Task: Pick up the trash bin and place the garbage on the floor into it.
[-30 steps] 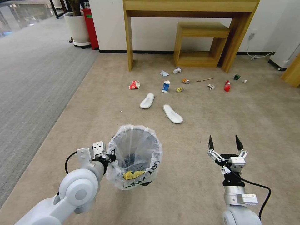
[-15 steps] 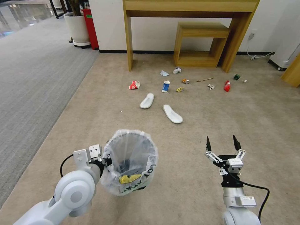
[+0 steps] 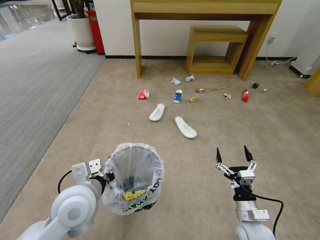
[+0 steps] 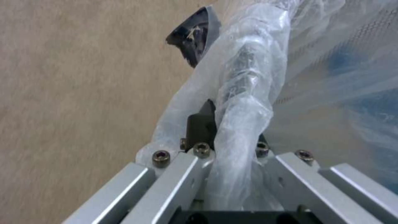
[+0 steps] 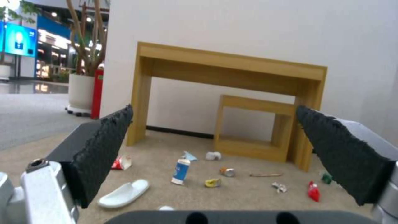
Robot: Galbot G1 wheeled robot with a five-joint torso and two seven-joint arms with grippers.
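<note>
Beige carpet floor, head view: trash bin pinched at rim by left gripper, garbage well ahead of wide-spread right gripper; left wrist: fingers clamped over bag film, slip risk; right wrist: litter between pads.

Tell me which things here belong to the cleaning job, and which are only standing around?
Job:
- trash bin, clamped at its rim by the left end effector
- right end effector, open and empty
- two white slippers
- red paper cup
- blue-white carton
- red wrapper
- wooden stick

Not the job:
- wooden table
- wooden stool
- white planter
</note>
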